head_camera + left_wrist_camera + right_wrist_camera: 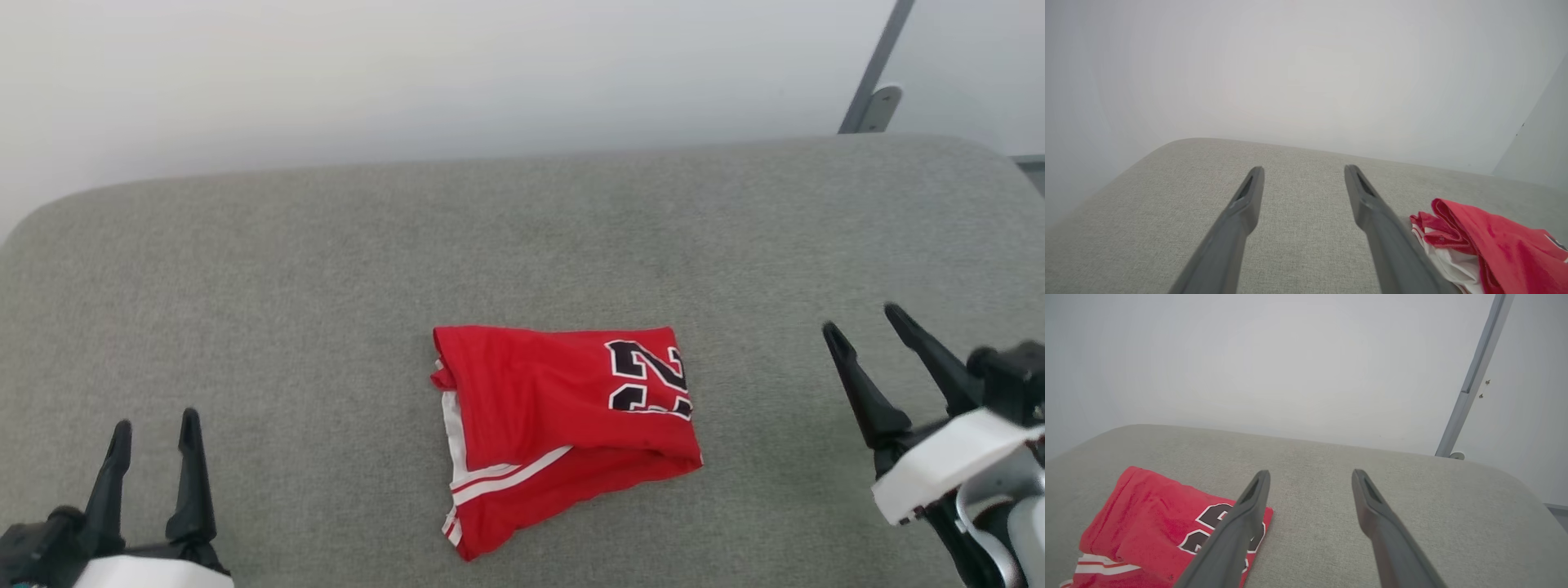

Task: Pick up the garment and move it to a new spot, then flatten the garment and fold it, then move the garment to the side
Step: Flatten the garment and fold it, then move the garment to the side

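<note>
The garment [555,408], a red jersey with white striped trim and a black "23", lies folded into a compact bundle at the middle of the grey padded surface [326,269]. My left gripper [155,433] stands open at the lower left, well apart from the cloth. At the right, my right gripper [865,322] is open too, a short way off the bundle's right edge. In the left wrist view the garment [1494,245] lies beside the right finger of the open left gripper [1302,171]. The right wrist view has the garment [1155,522] at lower left, partly behind the left finger of the open right gripper [1310,475].
A pale wall [408,73] rises behind the surface's far rounded edge. A grey metal post [878,65] with a foot stands at the back right. Bare grey fabric surrounds the bundle on all sides.
</note>
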### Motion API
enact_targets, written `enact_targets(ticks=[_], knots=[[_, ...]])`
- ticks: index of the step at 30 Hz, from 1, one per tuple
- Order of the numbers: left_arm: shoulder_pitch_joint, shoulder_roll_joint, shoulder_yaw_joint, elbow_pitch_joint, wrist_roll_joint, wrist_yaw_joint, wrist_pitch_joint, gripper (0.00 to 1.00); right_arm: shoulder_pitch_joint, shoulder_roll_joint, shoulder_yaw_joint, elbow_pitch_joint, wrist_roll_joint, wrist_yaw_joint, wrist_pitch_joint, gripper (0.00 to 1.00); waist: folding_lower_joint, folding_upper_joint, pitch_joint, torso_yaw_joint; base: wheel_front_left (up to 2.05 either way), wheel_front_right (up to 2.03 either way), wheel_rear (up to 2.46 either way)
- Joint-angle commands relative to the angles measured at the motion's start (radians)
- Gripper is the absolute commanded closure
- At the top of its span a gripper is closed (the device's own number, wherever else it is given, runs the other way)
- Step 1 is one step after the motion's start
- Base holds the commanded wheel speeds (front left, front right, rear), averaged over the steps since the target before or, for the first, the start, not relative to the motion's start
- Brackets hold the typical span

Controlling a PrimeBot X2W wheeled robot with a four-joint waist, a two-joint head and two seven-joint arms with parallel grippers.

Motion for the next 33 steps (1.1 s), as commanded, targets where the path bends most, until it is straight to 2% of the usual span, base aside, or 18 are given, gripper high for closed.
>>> enact_targets(ticks=[1,5,12,21,33], knots=[[0.016,-0.006,0.009,0.003,0.005,-0.003,-0.005,0.0,0.012,0.002,-0.002,0.013,-0.006,0.0,-0.019,0.0,0.0,0.0,-0.015,-0.013,0.0,0.0,0.0],[0.035,-0.013,0.035,0.018,0.024,-0.003,-0.005,0.0,0.03,-0.003,-0.015,0.078,-0.035,0.0,-0.108,0.0,0.0,0.0,-0.034,-0.026,0.0,0.0,0.0],[0.061,-0.021,0.053,0.039,0.035,-0.003,-0.005,0.0,0.042,-0.019,-0.023,0.177,-0.01,0.0,-0.223,0.0,0.0,0.0,-0.059,-0.035,0.0,0.0,0.0],[0.085,-0.012,0.042,0.039,0.016,-0.003,-0.005,0.0,0.046,-0.029,-0.018,0.224,-0.001,0.0,-0.261,0.0,0.0,0.0,-0.072,-0.028,0.0,0.0,0.0],[0.071,0.003,0.034,0.048,0.0,-0.003,-0.005,0.0,0.067,-0.004,-0.036,0.23,-0.024,0.0,-0.271,0.0,0.0,0.0,-0.073,-0.02,0.0,0.0,0.0]])
